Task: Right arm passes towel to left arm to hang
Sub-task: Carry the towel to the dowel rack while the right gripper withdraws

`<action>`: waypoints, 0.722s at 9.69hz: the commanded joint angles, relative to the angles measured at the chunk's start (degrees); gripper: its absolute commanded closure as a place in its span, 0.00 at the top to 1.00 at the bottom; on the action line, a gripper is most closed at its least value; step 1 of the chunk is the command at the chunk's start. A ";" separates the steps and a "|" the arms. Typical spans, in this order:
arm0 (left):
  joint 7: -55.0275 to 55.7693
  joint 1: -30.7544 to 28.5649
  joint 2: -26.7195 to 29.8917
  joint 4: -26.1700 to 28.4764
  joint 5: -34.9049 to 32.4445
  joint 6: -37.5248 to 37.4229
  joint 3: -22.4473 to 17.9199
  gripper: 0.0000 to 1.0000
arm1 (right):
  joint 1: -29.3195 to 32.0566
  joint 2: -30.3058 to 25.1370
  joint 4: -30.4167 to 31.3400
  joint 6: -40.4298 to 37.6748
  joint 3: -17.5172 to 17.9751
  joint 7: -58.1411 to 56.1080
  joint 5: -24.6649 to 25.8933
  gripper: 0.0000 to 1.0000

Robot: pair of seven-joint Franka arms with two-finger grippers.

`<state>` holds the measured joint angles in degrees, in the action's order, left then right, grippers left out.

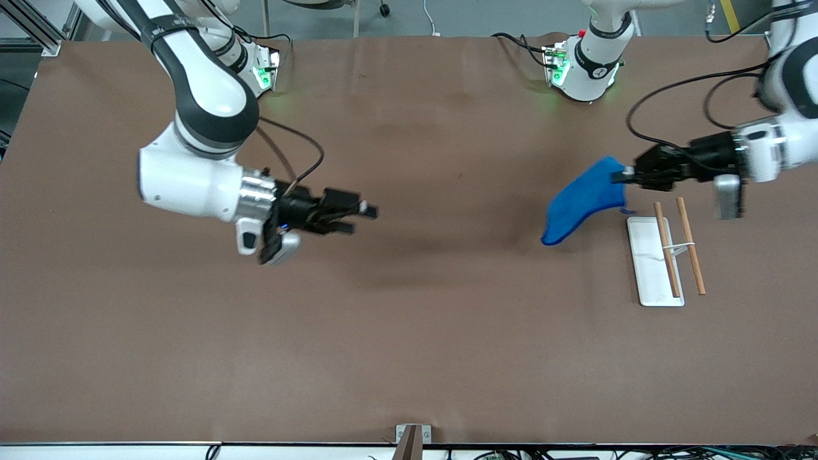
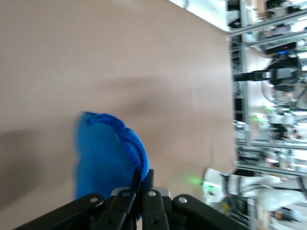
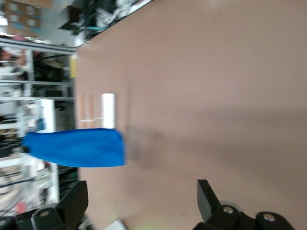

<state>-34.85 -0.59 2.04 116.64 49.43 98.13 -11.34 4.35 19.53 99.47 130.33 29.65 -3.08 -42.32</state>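
Observation:
The bright blue fuzzy towel [image 1: 585, 199] hangs in the air from my left gripper [image 1: 625, 174], which is shut on one edge of it, over the table beside the rack. In the left wrist view the towel [image 2: 103, 155] droops from the closed fingertips [image 2: 142, 178]. The rack has a white base [image 1: 650, 263] and two wooden rods [image 1: 666, 249]. My right gripper [image 1: 365, 214] is open and empty over the middle of the table, apart from the towel. In the right wrist view the towel [image 3: 76, 147] and the rack [image 3: 96, 111] show far off past the spread fingers [image 3: 205, 191].
The brown table [image 1: 409, 332] is bare around my right gripper. The arms' bases [image 1: 585, 64] stand along the table's edge farthest from the front camera. A small bracket [image 1: 413, 437] sits at the nearest edge.

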 commanded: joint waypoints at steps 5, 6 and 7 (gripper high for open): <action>-10.93 -0.55 -15.66 -10.99 -8.47 9.87 -18.07 0.00 | -0.49 -6.69 0.73 -6.65 -18.46 6.07 33.31 1.00; -13.82 -0.38 -16.71 -10.99 -10.47 10.50 -20.19 0.00 | -0.40 -8.35 0.46 -10.58 -20.31 6.15 36.66 1.00; -15.15 -0.37 -18.37 -10.91 -13.89 12.94 -21.17 0.00 | -0.49 -11.15 0.64 -12.62 -21.81 6.24 38.96 1.00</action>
<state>-48.01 -1.48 -13.15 106.05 38.76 108.70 -31.34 4.51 12.96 98.92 120.52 9.40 1.92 -6.63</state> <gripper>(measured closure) 0.978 0.000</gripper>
